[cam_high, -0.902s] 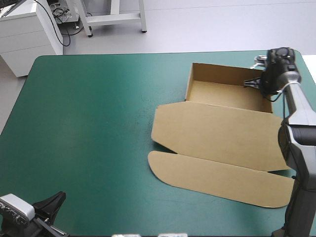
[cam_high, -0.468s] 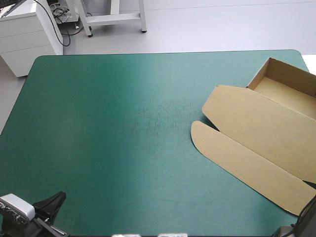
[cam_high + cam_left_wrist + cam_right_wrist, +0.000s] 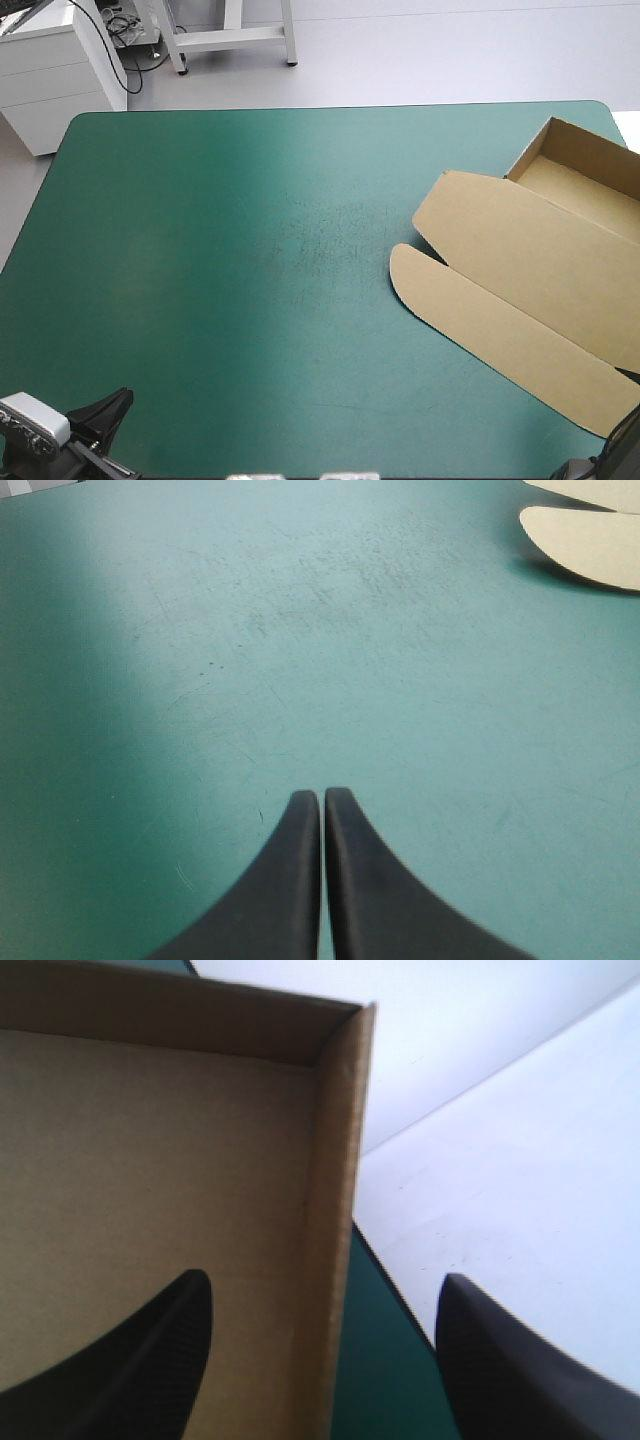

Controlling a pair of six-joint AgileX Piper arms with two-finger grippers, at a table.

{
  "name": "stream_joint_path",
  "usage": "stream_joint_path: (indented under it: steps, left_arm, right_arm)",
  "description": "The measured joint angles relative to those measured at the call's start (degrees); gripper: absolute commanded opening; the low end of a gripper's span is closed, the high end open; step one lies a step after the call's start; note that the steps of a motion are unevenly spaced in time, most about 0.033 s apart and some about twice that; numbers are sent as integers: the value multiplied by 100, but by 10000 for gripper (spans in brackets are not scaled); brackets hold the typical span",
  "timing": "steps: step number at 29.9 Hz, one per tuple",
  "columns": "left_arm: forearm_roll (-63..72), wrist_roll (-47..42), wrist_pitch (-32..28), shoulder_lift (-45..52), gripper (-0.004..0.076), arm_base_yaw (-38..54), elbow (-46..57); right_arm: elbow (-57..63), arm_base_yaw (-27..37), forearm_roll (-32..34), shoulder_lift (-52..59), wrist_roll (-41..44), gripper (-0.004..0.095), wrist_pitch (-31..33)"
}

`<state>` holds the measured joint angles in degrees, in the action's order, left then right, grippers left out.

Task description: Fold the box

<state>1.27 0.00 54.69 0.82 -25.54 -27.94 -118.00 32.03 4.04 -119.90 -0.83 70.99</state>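
Note:
The brown box [image 3: 530, 270] lies at the table's right side as an open tray [image 3: 590, 190] with its lid flat and a rounded flap [image 3: 470, 310] pointing toward the front. My right gripper [image 3: 325, 1280] is open astride the tray's side wall [image 3: 340, 1160], one finger [image 3: 140, 1360] over the tray floor, the other [image 3: 510, 1360] outside it. In the high view this gripper is out of sight. My left gripper [image 3: 322, 802] is shut and empty, low over the teal-green cover near the front left corner [image 3: 105, 412]; the rounded flap [image 3: 590, 545] lies far ahead of it.
The tray stands close to the table's right edge [image 3: 385, 1360], with pale floor [image 3: 520, 1140] beyond it. The teal-green cover [image 3: 220, 260] stretches wide to the left of the box.
The box has slid and turned toward the table's right edge. Most of the right arm has left the high view. Just now the box crept slightly farther right.

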Motion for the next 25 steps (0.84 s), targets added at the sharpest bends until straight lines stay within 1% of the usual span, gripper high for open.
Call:
stream_joint_path:
  steps: [6, 9, 11, 13, 16, 18, 20, 22, 25]
  left_arm:
    - [0, 0, 0, 0, -8, 0, 0]
    - [0, 0, 0, 0, -8, 0, 0]
    - [0, 0, 0, 0, -8, 0, 0]
    - [0, 0, 0, 0, -8, 0, 0]
    - [0, 0, 0, 0, -8, 0, 0]
    - [0, 0, 0, 0, -8, 0, 0]
    - [0, 0, 0, 0, -8, 0, 0]
    - [0, 0, 0, 0, -8, 0, 0]
    - [0, 0, 0, 0, -8, 0, 0]
  right_arm:
    - [-94, 0, 74, 828, -123, 659, 12]
    - [-133, 0, -70, 1354, -135, 603, 36]
    - [-133, 0, -404, 1770, -291, 562, 41]
    - [-138, -5, -908, 2148, -521, 535, 41]
    - [-143, -102, -1646, 2766, -813, 535, 41]
    - [-155, -312, -1961, 3165, -982, 534, 41]
    - [-169, -645, -2078, 3503, -1078, 535, 41]
    - [-156, -1084, -2125, 3834, -1123, 535, 41]
    - [14, -2007, -2164, 4391, -1172, 534, 41]
